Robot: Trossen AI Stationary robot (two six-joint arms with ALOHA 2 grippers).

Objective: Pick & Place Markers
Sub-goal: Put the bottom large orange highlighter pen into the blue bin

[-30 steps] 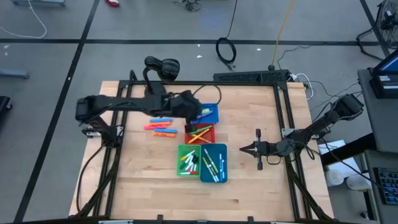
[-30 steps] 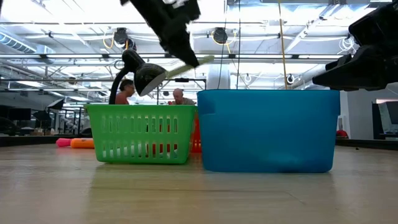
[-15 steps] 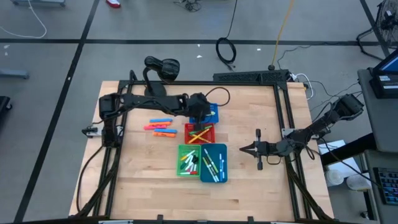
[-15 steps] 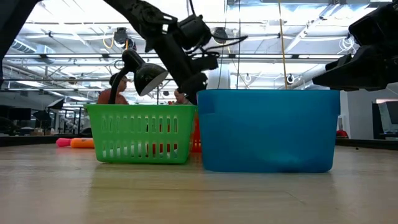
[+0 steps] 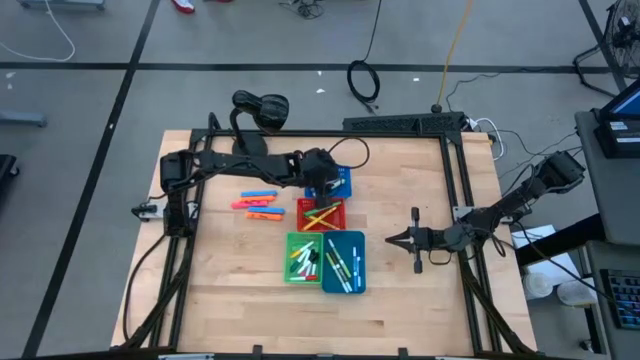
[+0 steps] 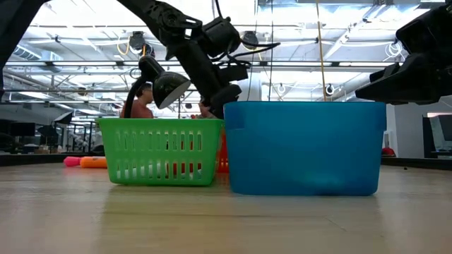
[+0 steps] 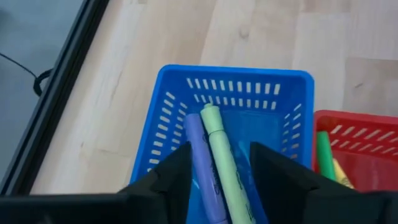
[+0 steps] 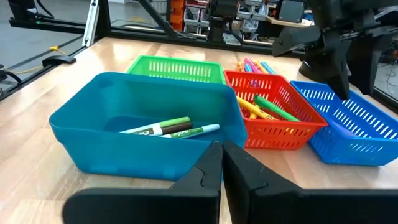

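Note:
My left gripper is open low over the blue slotted bin, which stands at the far end of the bin cluster. A light green marker and a purple marker lie side by side on the bin's floor, between the spread fingers. Several loose markers, blue, pink and orange, lie on the table left of the bins. My right gripper is shut and hovers right of the bins, holding nothing.
A red bin holds several markers. A green bin and a solid teal bin with markers stand nearer. A black lamp sits at the far edge, and people stand beyond the table.
My left gripper has gone toward the table's right edge and down, from above the bins to the blue slotted bin. It carried a light green marker a second ago. That marker now lies in the blue bin beside the purple one.

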